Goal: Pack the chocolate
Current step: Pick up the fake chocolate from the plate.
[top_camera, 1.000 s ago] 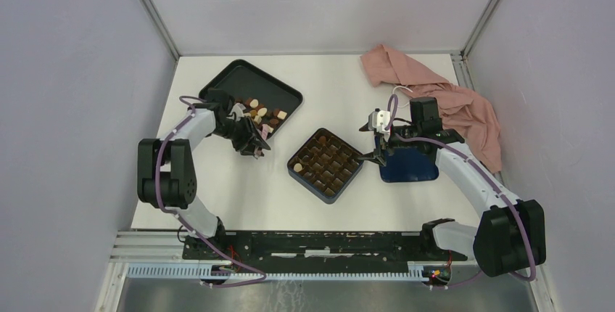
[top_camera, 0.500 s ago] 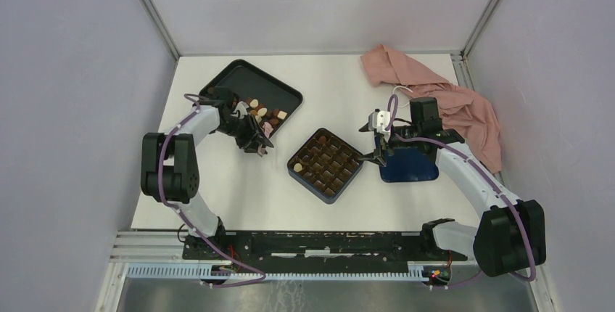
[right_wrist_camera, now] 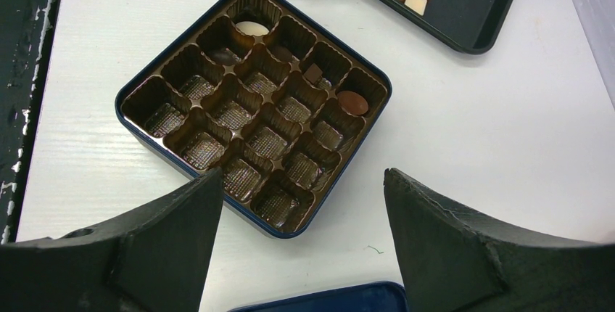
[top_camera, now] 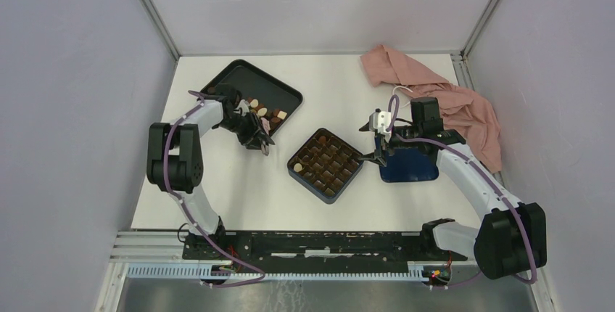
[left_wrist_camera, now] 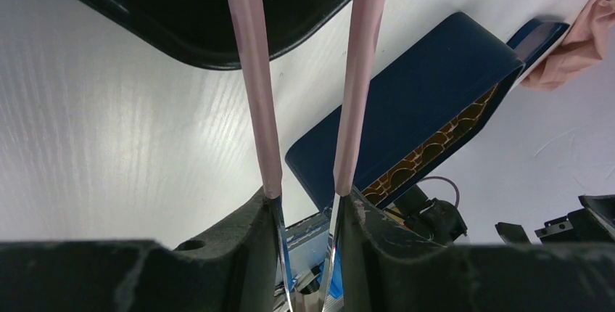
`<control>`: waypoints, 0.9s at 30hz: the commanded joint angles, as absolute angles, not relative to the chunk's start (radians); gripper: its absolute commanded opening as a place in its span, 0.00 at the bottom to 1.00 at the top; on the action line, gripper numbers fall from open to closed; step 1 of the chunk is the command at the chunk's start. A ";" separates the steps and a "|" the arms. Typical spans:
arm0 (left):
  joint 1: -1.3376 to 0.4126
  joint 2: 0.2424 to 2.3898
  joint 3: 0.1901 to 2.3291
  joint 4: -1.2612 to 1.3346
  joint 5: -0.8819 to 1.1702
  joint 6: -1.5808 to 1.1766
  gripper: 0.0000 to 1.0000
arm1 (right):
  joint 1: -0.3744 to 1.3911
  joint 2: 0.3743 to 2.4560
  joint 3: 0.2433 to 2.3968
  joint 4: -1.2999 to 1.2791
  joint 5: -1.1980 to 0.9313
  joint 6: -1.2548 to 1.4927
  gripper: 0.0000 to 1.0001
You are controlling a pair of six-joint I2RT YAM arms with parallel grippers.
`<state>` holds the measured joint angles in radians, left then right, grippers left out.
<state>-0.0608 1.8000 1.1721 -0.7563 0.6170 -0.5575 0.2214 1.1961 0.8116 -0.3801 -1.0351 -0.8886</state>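
While your right arm has stayed put over the last second, your left arm has moved only slightly. The left gripper (top_camera: 259, 142) has barely shifted and sits at the tray's near right corner, over the white table (top_camera: 239, 189). Its fingers are clamped on a pair of pink tweezers (left_wrist_camera: 254, 94). The two prongs stand a little apart, but their tips run out of the left wrist view, so you cannot tell whether a piece is pinched between them.

Most of the chocolate (top_camera: 264, 115) lies loose in the right half of the tray, in the same cluster as before. A few pieces already sit in the blue box (right_wrist_camera: 239, 116): a white oval (right_wrist_camera: 252, 27) in a corner cell, a brown oval (right_wrist_camera: 352, 101) near the opposite edge, and a small dark square (right_wrist_camera: 313, 74) between them. A couple of cells near the white oval also hold dark pieces; most of the others show only the brown liner.

Your right gripper (right_wrist_camera: 303, 175) hovers just beside the box's right corner, fingers spread wide with nothing between them. The box, the blue lid (top_camera: 410, 168) under the right arm and the pink cloth (top_camera: 435, 94) at the far right have not moved.
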 commanded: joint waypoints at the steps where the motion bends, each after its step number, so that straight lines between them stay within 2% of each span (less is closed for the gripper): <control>1: -0.066 1.825 1.232 -0.792 0.585 -0.574 0.38 | 0.220 1.178 0.851 -0.375 -1.061 -0.910 0.87; 12: -0.078 1.842 1.267 -0.878 0.582 -0.477 0.35 | 0.220 1.182 0.854 -0.382 -1.058 -0.916 0.87; 27: -0.090 1.853 1.286 -0.970 0.577 -0.346 0.38 | 0.221 1.191 0.854 -0.383 -1.057 -0.918 0.87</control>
<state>-0.0811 1.8400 1.2522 -0.9306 0.5751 -0.4255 0.2214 1.1954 0.8150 -0.3836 -1.0355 -0.9039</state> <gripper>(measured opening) 0.375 0.866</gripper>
